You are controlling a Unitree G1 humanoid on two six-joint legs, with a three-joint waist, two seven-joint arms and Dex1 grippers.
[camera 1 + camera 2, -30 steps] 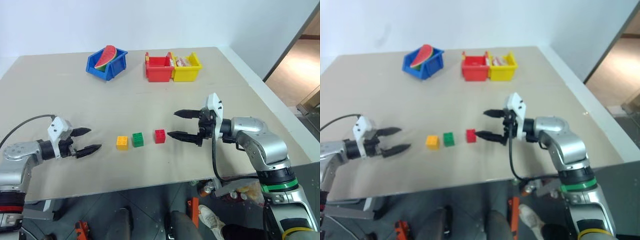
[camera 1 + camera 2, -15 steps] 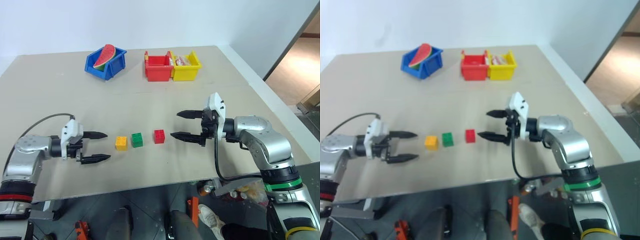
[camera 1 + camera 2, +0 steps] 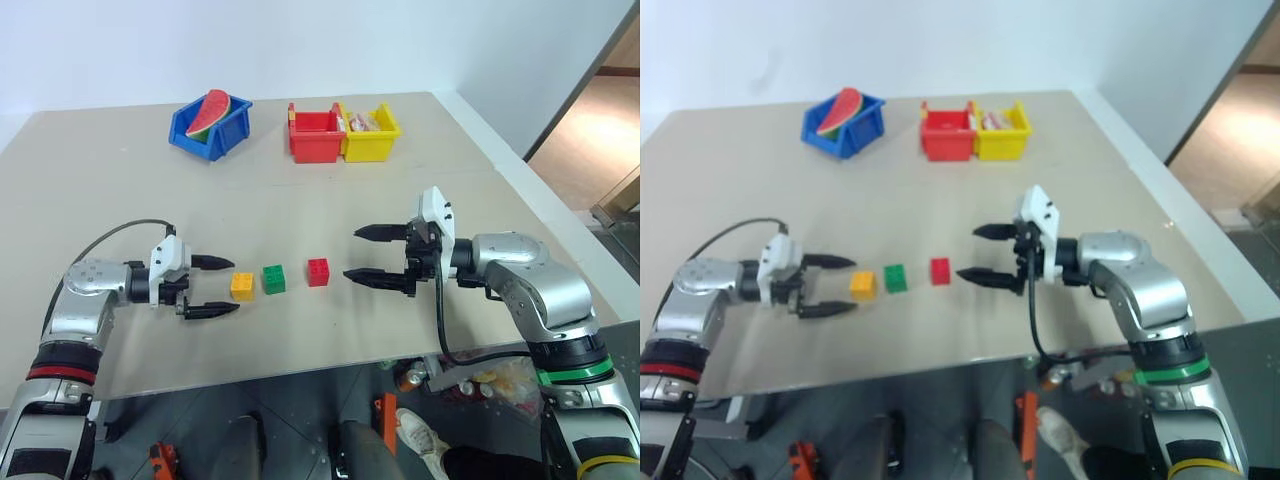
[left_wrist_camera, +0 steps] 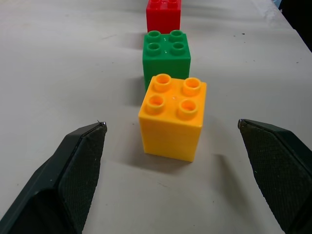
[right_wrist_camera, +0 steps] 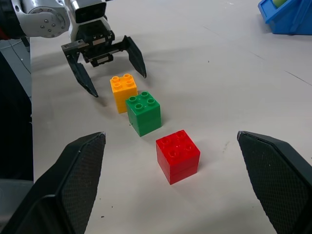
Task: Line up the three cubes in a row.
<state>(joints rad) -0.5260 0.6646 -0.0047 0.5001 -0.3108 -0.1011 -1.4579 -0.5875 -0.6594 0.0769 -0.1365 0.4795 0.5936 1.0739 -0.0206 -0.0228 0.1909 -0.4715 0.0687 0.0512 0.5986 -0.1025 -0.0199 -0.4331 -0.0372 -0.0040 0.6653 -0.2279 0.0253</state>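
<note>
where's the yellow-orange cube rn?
On the table, the yellow-orange cube is the leftmost of the three, right beside the green cube, just ahead of the open left gripper.

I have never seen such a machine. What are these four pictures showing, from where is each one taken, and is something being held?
This is a humanoid robot with two arms, each ending in a two-fingered gripper. Two pictures come from cameras in its head, looking down on a beige table. The other two come from a camera on each wrist, looking along the black fingers.

On the table stand three small cubes in a line: yellow-orange cube, green cube, red cube. At the far side stand a blue bin, a red bin and a yellow bin.

The left gripper and right gripper are open. Nothing is held.
</note>
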